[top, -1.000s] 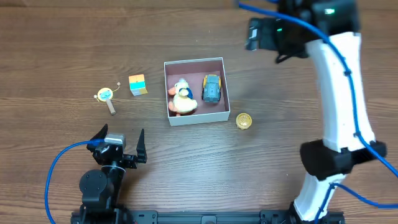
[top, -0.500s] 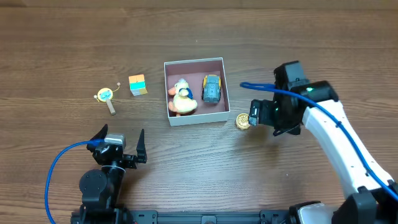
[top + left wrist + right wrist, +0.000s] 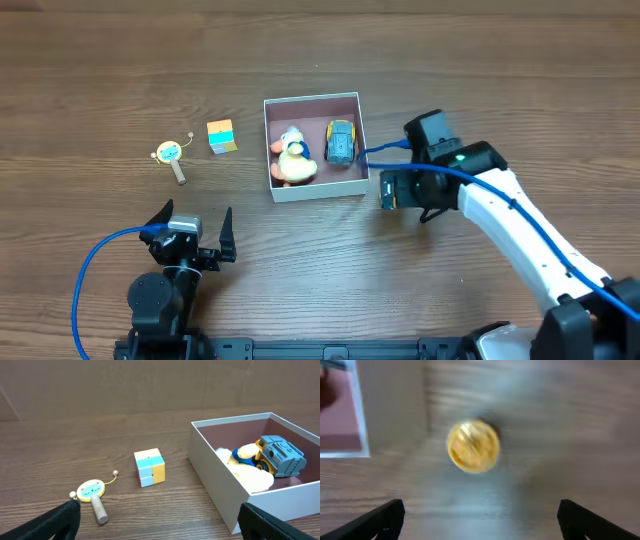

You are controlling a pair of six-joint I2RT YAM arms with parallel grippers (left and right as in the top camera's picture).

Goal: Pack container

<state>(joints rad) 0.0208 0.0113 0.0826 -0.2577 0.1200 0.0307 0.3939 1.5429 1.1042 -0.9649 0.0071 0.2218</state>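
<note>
My right end effector is now down from the worktop's far-right corner, jaws spread wide over the gold round toy beside the container, so grabbing it looks next.

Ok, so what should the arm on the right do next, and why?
Probably lower the right gripper straight down and close it on the gold round toy. The gripper is open and lined up with the toy. The toy lies on the table just outside the white wall of the container, not in it yet, so it likely needs picking up.
</note>
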